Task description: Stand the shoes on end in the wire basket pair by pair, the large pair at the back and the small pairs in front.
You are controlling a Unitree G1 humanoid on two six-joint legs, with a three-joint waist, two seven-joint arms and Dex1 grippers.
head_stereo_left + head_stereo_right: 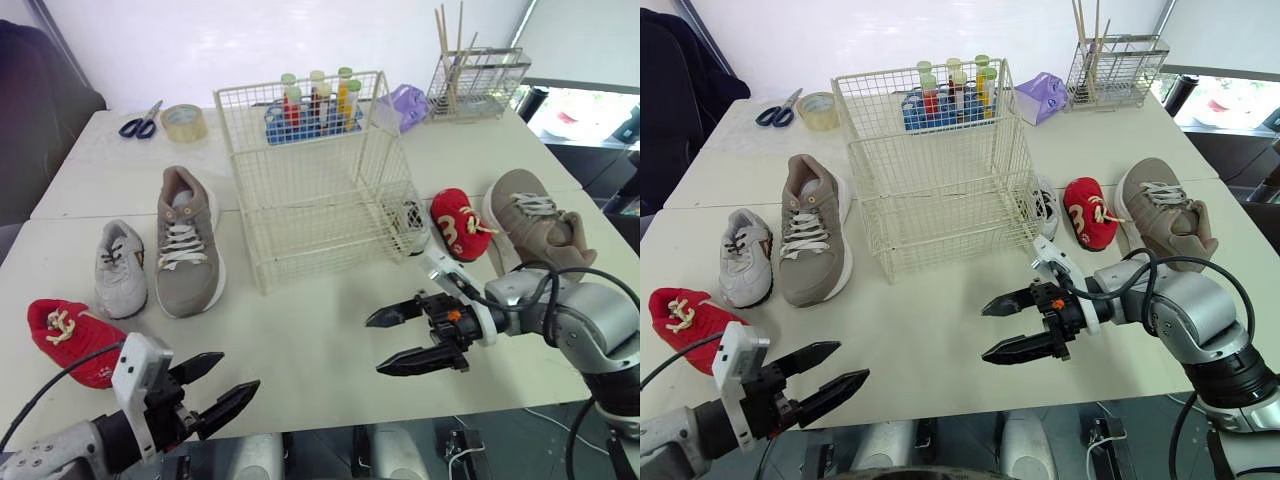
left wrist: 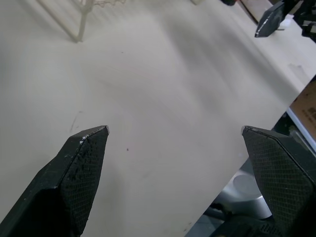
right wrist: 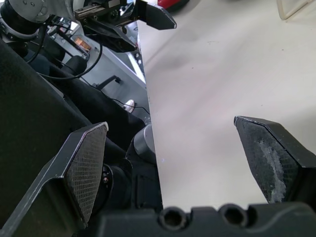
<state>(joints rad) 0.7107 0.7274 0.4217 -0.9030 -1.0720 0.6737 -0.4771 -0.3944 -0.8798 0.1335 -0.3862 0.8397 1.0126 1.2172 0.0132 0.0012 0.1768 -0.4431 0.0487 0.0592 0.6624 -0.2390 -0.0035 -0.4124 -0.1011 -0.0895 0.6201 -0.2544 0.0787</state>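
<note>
the right grey shoe (image 1: 1044,205) lay half hidden behind the wire basket's (image 1: 300,225) right corner, seen partly through the mesh, as was a rack of bottles (image 1: 312,108) behind the basket. just beside that shoe lay the right red shoe (image 1: 459,224), then the right beige shoe (image 1: 535,222). left of the basket lay the left beige shoe (image 1: 187,243), the left grey shoe (image 1: 120,268) and the left red shoe (image 1: 62,335), 1 end covered by the left wrist. markings on all shoes but the right red one were too small to read. the left gripper (image 1: 240,371) hung at the surface's (image 1: 300,340) near edge and the right gripper (image 1: 373,347) over it in front of the basket, both with fingers spread wide, holding nothing.
</note>
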